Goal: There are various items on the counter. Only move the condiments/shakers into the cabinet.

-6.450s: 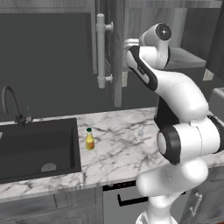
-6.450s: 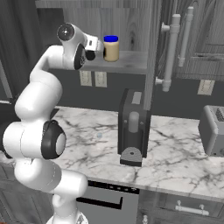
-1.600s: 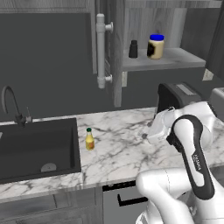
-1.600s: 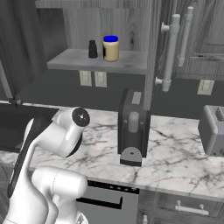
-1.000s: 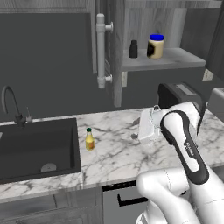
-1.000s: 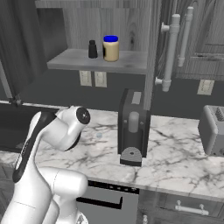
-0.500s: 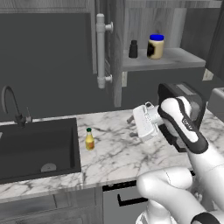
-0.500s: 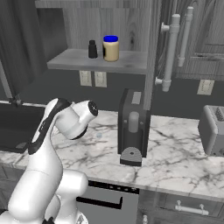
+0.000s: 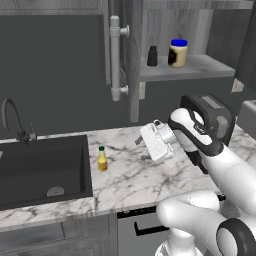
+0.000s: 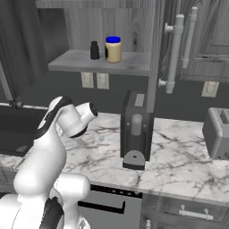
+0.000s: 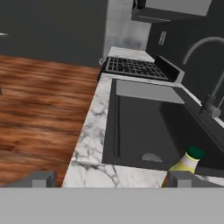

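Observation:
On the grey shelf [image 9: 205,67] of the open cabinet stand the small black shaker [image 9: 152,56] [image 10: 94,50] and the blue-lidded jar [image 9: 178,53] [image 10: 113,49]. The yellow green-capped bottle [image 9: 102,159] stands upright on the marble counter [image 9: 131,181], just right of the sink. My gripper [image 9: 141,149] hovers above the counter a short way right of the bottle, pointing left at it, open and holding nothing. Seen from the hand, the bottle [image 11: 184,166] sits low on the right, close behind the right fingertip [image 11: 181,179], outside the gap of the gripper [image 11: 109,180].
The dark sink [image 9: 42,170] [image 11: 148,127] with its faucet [image 9: 12,120] lies left of the bottle. A big black coffee machine [image 9: 212,117] [image 10: 136,129] stands behind my arm. The cabinet door's bar handle [image 9: 116,57] [image 10: 174,53] hangs above the counter. A stove [image 11: 135,68] lies beyond the sink.
My hand has swung left along the counter toward the yellow bottle, jaws staying open. The bottle, shaker and jar have not moved.

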Controlling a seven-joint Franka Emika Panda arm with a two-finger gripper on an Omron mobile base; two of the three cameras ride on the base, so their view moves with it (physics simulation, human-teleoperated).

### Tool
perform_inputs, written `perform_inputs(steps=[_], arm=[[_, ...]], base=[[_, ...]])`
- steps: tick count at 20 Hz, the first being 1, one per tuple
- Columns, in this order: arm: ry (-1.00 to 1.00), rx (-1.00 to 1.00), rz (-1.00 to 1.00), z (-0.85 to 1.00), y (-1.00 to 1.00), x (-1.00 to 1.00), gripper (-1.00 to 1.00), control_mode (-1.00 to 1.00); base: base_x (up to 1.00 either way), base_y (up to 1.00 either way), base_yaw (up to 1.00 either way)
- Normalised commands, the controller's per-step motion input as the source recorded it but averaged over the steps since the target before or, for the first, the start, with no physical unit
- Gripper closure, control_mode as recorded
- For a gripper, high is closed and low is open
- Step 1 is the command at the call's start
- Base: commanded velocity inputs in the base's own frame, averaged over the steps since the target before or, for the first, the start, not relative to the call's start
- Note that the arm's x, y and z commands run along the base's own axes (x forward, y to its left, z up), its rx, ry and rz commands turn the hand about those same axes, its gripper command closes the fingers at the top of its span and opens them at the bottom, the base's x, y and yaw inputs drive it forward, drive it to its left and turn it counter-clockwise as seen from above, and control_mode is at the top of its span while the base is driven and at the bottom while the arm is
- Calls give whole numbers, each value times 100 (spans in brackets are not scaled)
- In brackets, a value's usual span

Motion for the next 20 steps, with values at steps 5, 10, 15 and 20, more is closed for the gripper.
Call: perform_inputs(steps=[5, 10, 15, 20], arm=[[-3, 0, 4, -32, 30, 3, -100, -100], [-3, 0, 1, -20, 16, 4, -100, -100], [-3, 0, 0, -9, 8, 13, -100, -100], [0, 0, 0, -8, 11, 29, -100, -100]], base=[[0, 0, 0], [0, 0, 0], [0, 0, 0], [0, 0, 0]])
